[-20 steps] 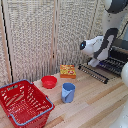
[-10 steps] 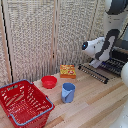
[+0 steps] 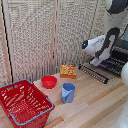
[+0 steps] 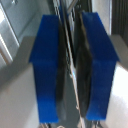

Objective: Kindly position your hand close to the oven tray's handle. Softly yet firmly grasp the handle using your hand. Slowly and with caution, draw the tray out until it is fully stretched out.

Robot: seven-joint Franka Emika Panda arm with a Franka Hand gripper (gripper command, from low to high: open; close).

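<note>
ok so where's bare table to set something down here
Bare wood lies in front of the blue cup, toward the exterior view's right, and between the orange box and the tray. It is crowded around the red basket, red bowl and cup.

The tray [image 3: 114,65], silvery bars in a dark frame, lies flat, drawn out beside the pincer [image 3: 96,62].

White-and-black arm [image 3: 102,47] bent low, hand [image 4: 73,70] with blue-padded jaws nearly closed (thin gap only).
</note>
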